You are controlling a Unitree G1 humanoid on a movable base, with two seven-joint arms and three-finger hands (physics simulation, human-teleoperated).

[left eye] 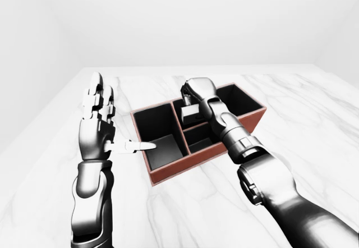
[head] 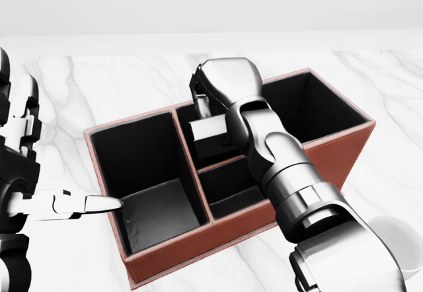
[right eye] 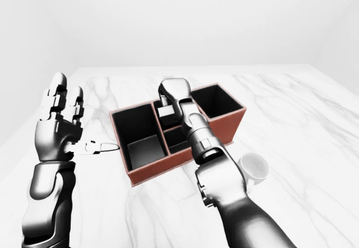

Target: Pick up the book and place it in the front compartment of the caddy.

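Observation:
The caddy (head: 198,252) is a red-brown box with black insides: a large compartment at the left, two small ones in the middle and one at the right. My right hand (head: 209,107) is shut on the book (head: 210,137), a black book with a white page edge. It holds the book in the mouth of the upper middle compartment in the head view. My left hand (left eye: 106,122) is raised and open at the left of the caddy. Its thumb (head: 99,203) points at the caddy's left wall, and I cannot tell whether it touches.
The caddy stands on a white marble table (left eye: 314,108). A white mug (right eye: 253,168) sits by my right forearm, at the lower right of the caddy. The table reaches well out to the left past my left arm.

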